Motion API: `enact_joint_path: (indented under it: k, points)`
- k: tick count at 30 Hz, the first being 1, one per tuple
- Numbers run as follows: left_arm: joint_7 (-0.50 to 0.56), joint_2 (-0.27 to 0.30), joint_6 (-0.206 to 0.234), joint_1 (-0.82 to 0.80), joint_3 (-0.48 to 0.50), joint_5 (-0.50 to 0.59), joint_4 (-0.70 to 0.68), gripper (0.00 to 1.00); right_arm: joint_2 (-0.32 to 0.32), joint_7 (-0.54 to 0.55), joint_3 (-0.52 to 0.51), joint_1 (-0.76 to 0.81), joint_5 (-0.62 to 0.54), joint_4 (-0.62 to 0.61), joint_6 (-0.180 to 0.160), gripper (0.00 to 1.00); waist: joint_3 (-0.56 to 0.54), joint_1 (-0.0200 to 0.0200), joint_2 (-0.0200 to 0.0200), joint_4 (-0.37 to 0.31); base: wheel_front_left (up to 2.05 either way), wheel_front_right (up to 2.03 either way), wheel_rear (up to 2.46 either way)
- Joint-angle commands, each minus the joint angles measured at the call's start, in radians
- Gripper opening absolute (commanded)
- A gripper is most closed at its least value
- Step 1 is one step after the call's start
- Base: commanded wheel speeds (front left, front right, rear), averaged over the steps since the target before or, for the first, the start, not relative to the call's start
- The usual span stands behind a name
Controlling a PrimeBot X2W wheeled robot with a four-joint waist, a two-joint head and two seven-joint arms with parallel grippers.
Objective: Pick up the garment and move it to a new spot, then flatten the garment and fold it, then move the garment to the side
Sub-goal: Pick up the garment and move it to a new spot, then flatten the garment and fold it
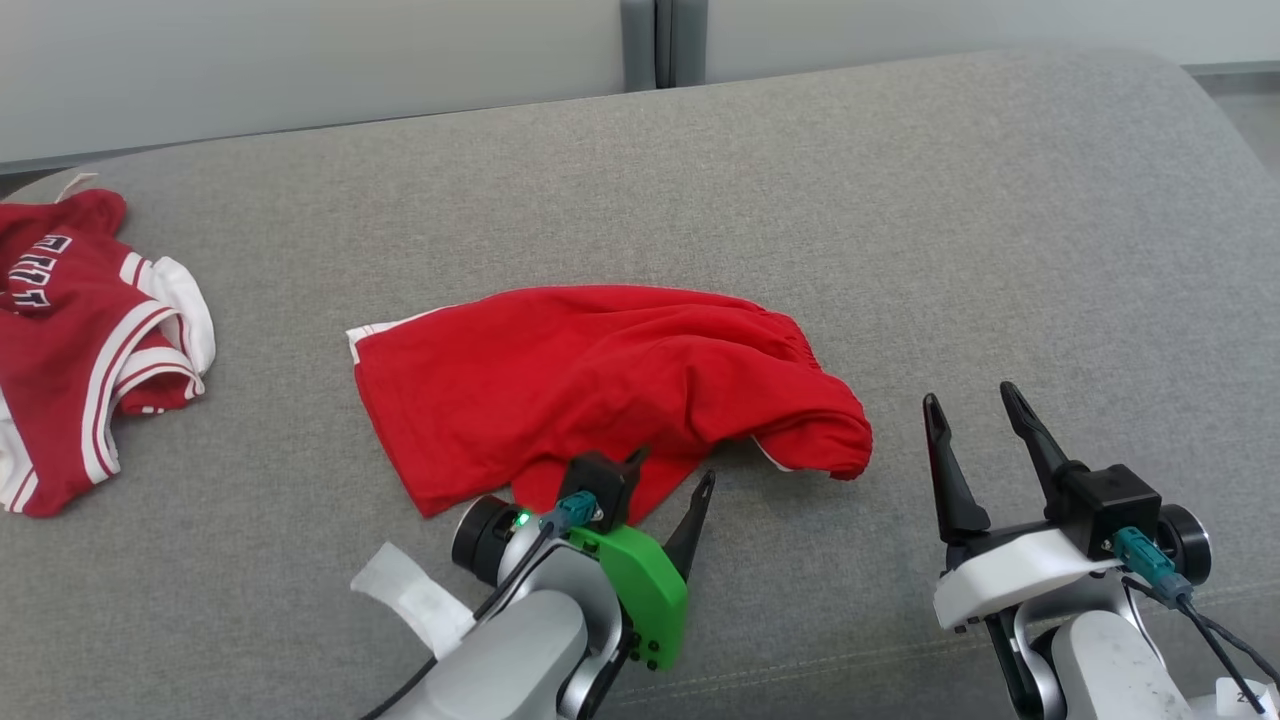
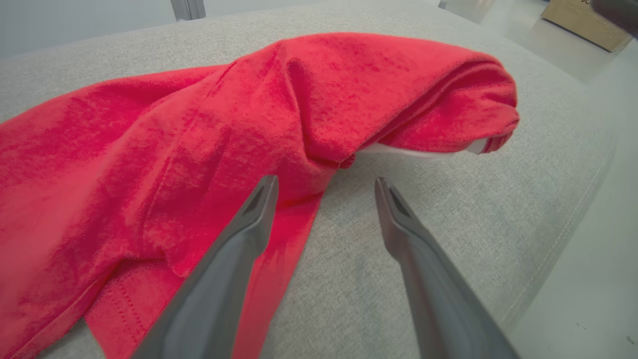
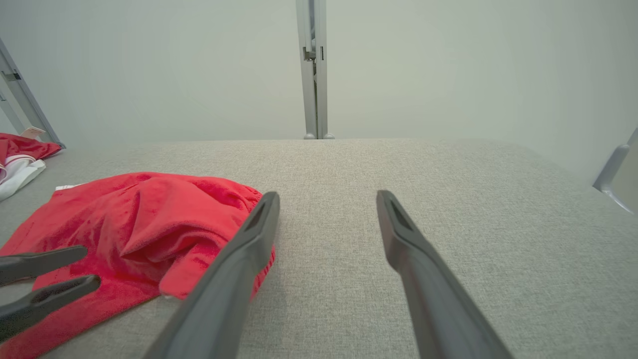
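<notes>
The garment (image 1: pixel 600 380), a plain red piece with a white inner trim, lies crumpled in the middle of the grey padded surface (image 1: pixel 900 200). My left gripper (image 1: pixel 672 470) is open at the garment's near edge. In the left wrist view one finger hovers over the red cloth (image 2: pixel 199 124) and the other over bare surface, with nothing held between them (image 2: pixel 326 180). Off to the right of the garment, my right gripper (image 1: pixel 970 395) stands open and empty above the surface. The right wrist view has the garment (image 3: pixel 134 214) at its left, beside the right gripper (image 3: pixel 328 194), and the left gripper (image 3: pixel 87 267) at its lower left.
A second garment, a red and white jersey (image 1: pixel 80 340), lies at the far left of the surface, also seen as a red and white heap (image 3: pixel 20 154). A pale wall with a metal post (image 3: pixel 314 70) stands behind the surface. The surface's front edge runs just below both grippers.
</notes>
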Motion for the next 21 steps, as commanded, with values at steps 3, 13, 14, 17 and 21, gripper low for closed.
enact_joint_path:
  k: [3,13,14,17,21]
  points:
    - [-0.019,0.025,0.012,0.057,-0.006,0.007,0.007,1.00,-0.003,-0.004,-0.008,0.008,-0.006,-0.006,0.000,1.00,-0.024,0.0000,0.0000,0.025,0.00,0.00,0.00]
    - [-0.025,0.066,0.035,0.134,-0.005,-0.009,0.055,1.00,-0.003,-0.004,-0.017,0.017,-0.008,-0.016,0.000,1.00,-0.017,0.0000,0.0000,0.015,0.00,0.00,0.00]
    - [-0.027,0.068,0.038,0.130,0.001,-0.011,0.065,1.00,-0.003,-0.004,-0.018,0.013,-0.010,-0.017,0.000,1.00,-0.013,0.0000,0.0000,0.012,0.00,0.00,0.00]
    - [-0.035,0.070,0.049,0.117,0.018,-0.009,0.088,1.00,-0.003,-0.004,-0.021,0.003,-0.012,-0.020,0.000,1.00,-0.004,0.0000,0.0000,0.006,0.00,0.00,0.00]
    - [-0.034,0.067,0.035,0.112,0.021,-0.013,0.131,0.78,-0.003,-0.004,-0.021,-0.001,-0.016,-0.021,0.000,1.00,0.003,0.0000,0.0000,-0.004,0.00,0.00,0.00]
